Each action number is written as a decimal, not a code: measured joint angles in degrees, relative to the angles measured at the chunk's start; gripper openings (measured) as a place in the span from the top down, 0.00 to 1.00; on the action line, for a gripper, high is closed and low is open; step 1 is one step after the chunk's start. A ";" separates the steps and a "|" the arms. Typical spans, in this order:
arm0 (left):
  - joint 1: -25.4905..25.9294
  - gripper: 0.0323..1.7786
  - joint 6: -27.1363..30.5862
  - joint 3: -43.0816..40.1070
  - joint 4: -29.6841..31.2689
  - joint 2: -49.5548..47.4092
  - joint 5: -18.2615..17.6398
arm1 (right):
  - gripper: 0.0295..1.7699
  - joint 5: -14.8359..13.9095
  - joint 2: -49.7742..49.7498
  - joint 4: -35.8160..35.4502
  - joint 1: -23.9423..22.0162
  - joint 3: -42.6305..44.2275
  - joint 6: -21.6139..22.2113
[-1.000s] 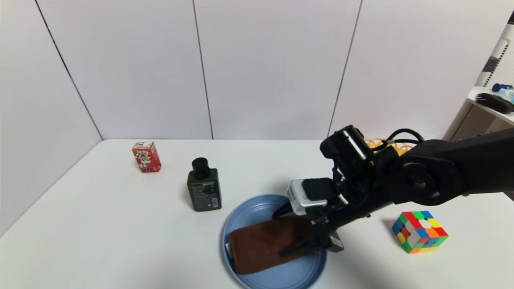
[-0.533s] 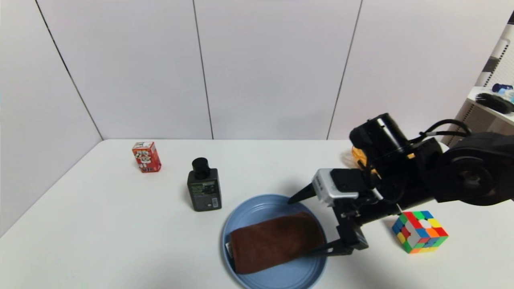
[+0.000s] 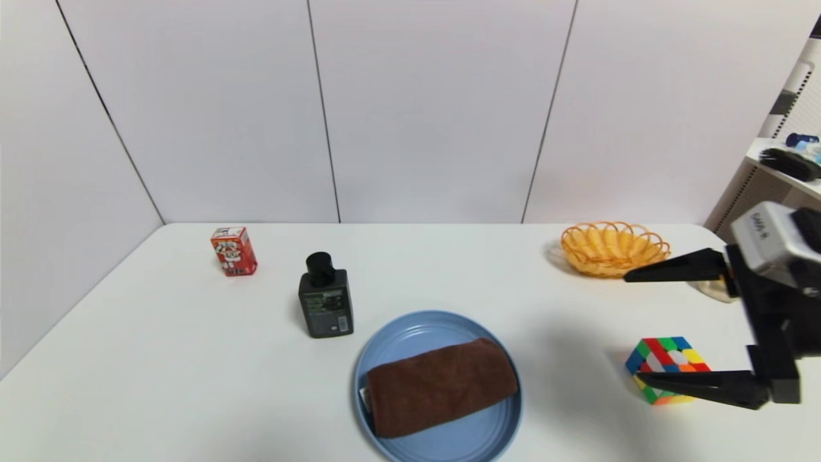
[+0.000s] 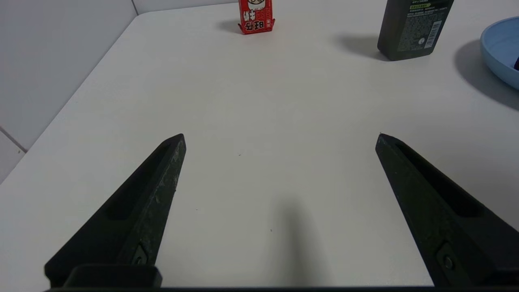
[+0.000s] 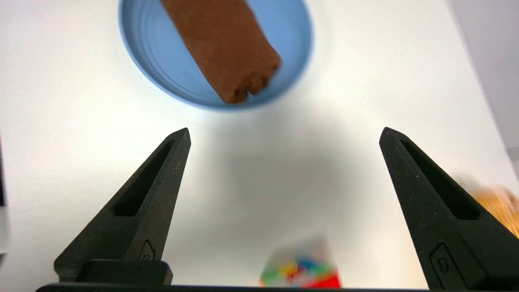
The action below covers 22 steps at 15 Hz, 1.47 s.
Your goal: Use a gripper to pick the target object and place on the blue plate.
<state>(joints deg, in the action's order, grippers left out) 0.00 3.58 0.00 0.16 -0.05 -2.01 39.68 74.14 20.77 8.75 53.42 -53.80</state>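
Observation:
The dark brown towel roll [image 3: 441, 387] lies across the round blue plate [image 3: 410, 330] near the table's front edge; the right wrist view shows the same towel [image 5: 221, 44] on the plate [image 5: 146, 52]. My right gripper [image 3: 632, 328] hangs open and empty well to the right of the plate, above the colour cube. Its jaws stand wide apart in the right wrist view [image 5: 284, 136]. My left gripper [image 4: 279, 138] is open over bare table at the left, out of the head view, with the plate's rim [image 4: 496, 52] at its view's edge.
A colour cube [image 3: 670, 369] sits right of the plate, partly behind the right gripper's lower finger. An orange wicker basket [image 3: 612, 247] stands at the back right. A black bottle [image 3: 325, 298] and a red carton [image 3: 233, 250] stand to the left. A shelf [image 3: 786, 170] is at far right.
My right gripper has let go of the towel and pulled back to the right and up, clear of the plate. The towel stays on the plate. The basket has come into view.

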 joint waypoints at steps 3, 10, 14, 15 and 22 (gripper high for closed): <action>0.00 0.05 0.00 0.00 0.00 0.00 0.01 | 0.07 -0.13 -12.15 0.67 -6.74 -3.25 11.87; 0.00 0.05 0.00 0.00 0.00 0.00 0.00 | 0.05 -9.69 -37.84 -2.28 -17.30 -15.41 41.46; 0.00 0.05 -0.01 0.00 0.00 0.00 0.01 | 0.04 -26.23 -46.20 -12.92 -16.49 -25.70 47.85; 0.00 0.05 -0.04 0.00 0.00 0.00 0.01 | 0.04 -31.20 -47.67 -14.14 -14.04 -27.58 48.73; 0.00 0.05 -0.01 0.00 0.00 0.00 0.01 | 0.04 -40.01 -63.01 -15.85 -9.37 -41.68 49.05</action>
<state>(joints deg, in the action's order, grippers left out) 0.00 3.57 0.00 0.16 -0.05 -2.00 -0.33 11.13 4.92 -0.62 11.74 -4.74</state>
